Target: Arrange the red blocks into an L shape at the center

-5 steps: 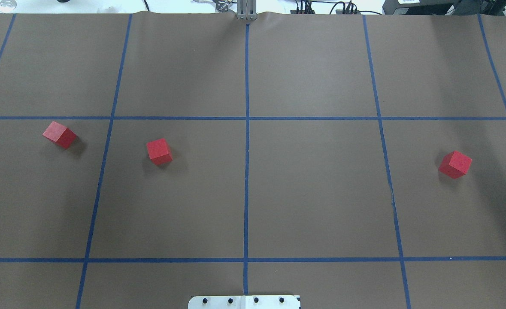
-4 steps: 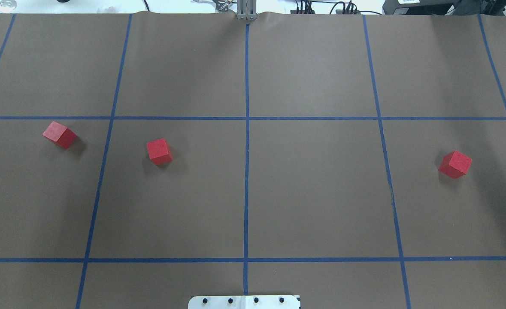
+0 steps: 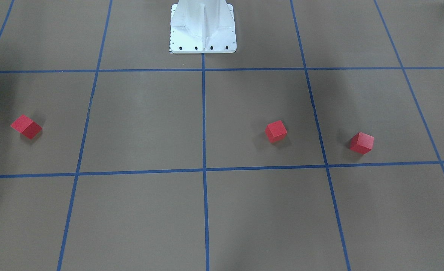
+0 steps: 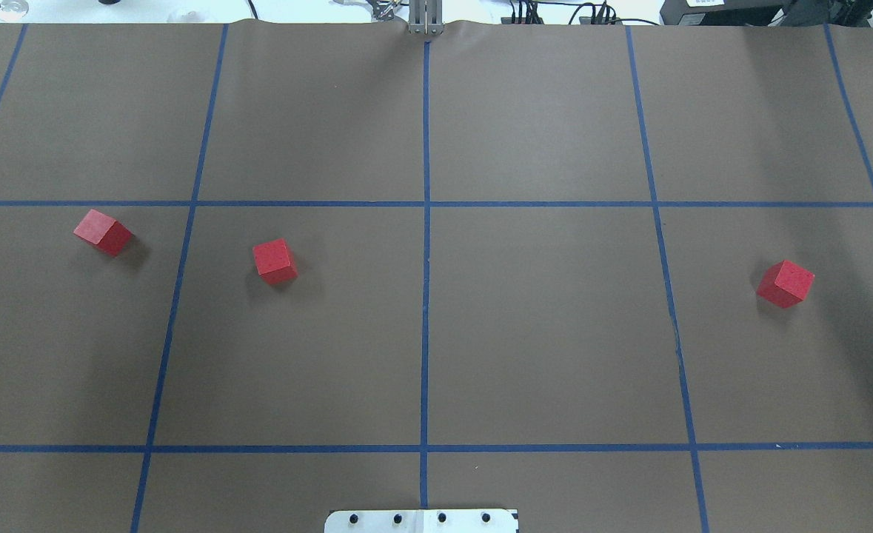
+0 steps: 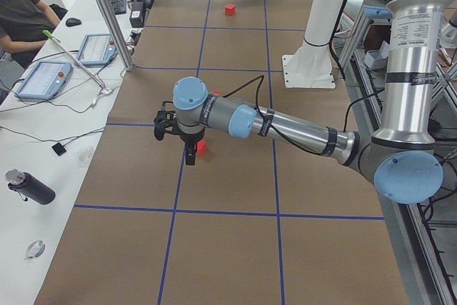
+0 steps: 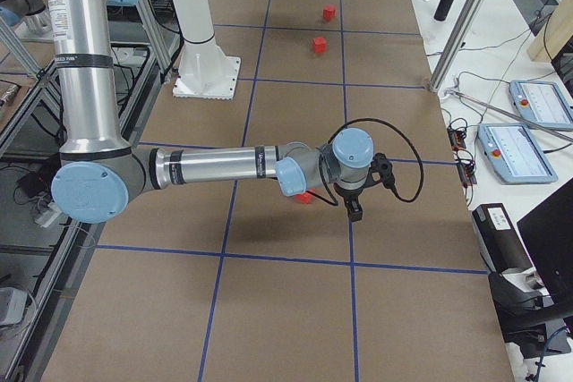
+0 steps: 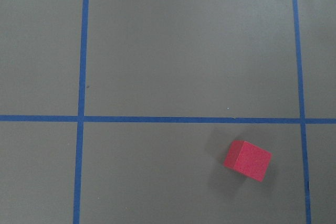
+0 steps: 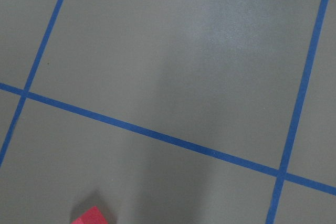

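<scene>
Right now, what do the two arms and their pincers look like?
The left arm and right arm are silver tubes with light blue round joint caps and grey joint housings. Thin black bands ring the upright links. A black cable loops loose at each wrist. The left pincer and right pincer are black and slim. Finer detail is too small to tell.

small printed labels on the arms' upright links (left and right views)

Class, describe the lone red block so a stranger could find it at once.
From the white pedestal base, go to the robot's right across the brown table, past one blue tape line. A red block lies there alone; the other two, a near-centre block and a far-left block, sit on the opposite half.
</scene>
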